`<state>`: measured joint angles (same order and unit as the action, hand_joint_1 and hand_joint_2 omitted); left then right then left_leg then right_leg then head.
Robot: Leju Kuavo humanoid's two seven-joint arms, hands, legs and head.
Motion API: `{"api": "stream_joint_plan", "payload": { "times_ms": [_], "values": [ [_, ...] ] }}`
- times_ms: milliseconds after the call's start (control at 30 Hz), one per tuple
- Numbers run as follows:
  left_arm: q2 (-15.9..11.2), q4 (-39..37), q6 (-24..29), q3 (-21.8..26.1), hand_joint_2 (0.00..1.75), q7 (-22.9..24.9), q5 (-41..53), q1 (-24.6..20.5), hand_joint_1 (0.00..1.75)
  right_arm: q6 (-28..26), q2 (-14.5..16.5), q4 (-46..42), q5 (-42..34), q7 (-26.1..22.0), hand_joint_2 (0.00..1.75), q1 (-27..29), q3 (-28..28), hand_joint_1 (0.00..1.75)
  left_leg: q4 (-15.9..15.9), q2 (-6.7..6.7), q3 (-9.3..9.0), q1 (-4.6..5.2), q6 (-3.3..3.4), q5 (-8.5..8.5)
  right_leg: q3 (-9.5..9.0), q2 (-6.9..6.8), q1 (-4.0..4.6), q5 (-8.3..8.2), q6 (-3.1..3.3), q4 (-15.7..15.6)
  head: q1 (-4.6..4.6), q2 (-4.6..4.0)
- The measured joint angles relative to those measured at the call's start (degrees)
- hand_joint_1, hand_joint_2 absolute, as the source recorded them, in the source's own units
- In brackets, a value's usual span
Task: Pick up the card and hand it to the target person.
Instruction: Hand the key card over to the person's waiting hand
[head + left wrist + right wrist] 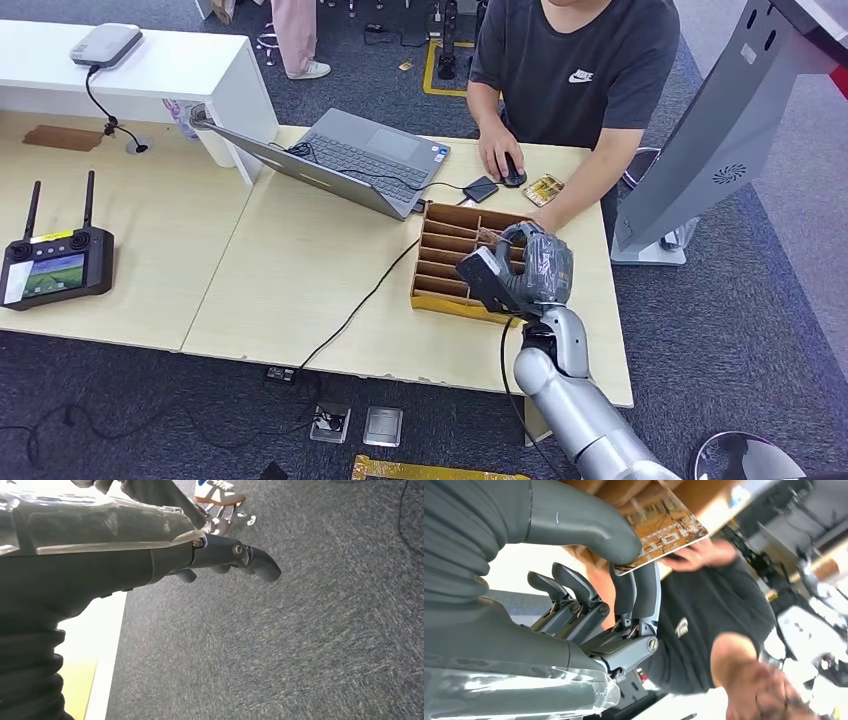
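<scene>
Right hand (589, 605) pinched the card (663, 530) between thumb and fingers.
Just above the slotted box (445, 260) on the counter (300, 270), I held only its edge; it could slip before reaching the person (575, 70) beyond.

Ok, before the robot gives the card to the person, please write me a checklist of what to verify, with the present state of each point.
1. Card held: ok, the right hand pinches it between the thumb and fingers.
2. Card out of the wooden box: cannot tell, the hand is over the box and hides it.
3. Person near: ok, seated across the table.
4. Person ready to take the card: not ok, one hand rests on the mouse.
5. Left hand out of the way: ok, it hangs beside the table over the carpet.
</scene>
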<state>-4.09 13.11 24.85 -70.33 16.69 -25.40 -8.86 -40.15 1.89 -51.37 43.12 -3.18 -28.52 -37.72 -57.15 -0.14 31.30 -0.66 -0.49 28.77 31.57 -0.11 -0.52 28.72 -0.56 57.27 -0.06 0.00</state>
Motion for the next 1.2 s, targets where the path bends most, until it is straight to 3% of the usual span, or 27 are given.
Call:
{"api": "stream_joint_plan", "payload": {
  "times_ms": [300,533,733,967,1200],
  "values": [
    [0.0,0.0,0.4,0.3,1.75,0.0,-0.2,0.4,0.00,0.0,-2.1,-19.7,4.3,4.3,1.75,3.7,1.3,1.75,0.0,0.01,-0.01,0.00,0.00,0.00,-0.01,0.01,0.00,0.00,0.00,0.0,0.01,0.00],
    [0.0,0.0,0.1,0.3,1.75,0.0,0.8,0.2,0.00,0.0,-3.0,-23.6,6.6,5.6,1.75,-0.7,1.4,1.75,0.0,0.02,-0.01,0.00,0.00,-0.01,-0.01,0.01,0.00,-0.01,0.00,0.0,-0.01,0.00],
    [0.0,0.0,-0.6,0.3,1.75,0.0,1.9,-0.6,0.00,0.4,-3.2,-17.6,1.5,2.3,1.75,-9.0,1.5,1.75,0.0,0.00,0.01,0.00,-0.01,-0.02,-0.01,0.00,0.00,-0.04,0.02,0.0,0.02,0.00],
    [0.1,0.0,-1.0,0.0,1.75,-0.5,2.8,-1.5,0.00,4.5,-2.8,-1.5,-6.0,-2.7,1.75,-19.9,2.3,1.75,0.0,-0.07,0.06,0.01,0.01,-0.04,0.01,-0.06,-0.01,-0.06,0.03,0.0,0.06,0.00],
    [0.3,0.0,-0.4,-0.1,1.75,-1.2,2.7,-1.6,0.00,9.9,-2.4,12.8,-6.9,-1.5,1.75,-25.8,2.6,1.75,0.0,-0.07,0.08,0.01,0.01,-0.04,0.01,-0.05,-0.01,-0.06,0.03,0.0,0.02,0.00]
  ]
}}
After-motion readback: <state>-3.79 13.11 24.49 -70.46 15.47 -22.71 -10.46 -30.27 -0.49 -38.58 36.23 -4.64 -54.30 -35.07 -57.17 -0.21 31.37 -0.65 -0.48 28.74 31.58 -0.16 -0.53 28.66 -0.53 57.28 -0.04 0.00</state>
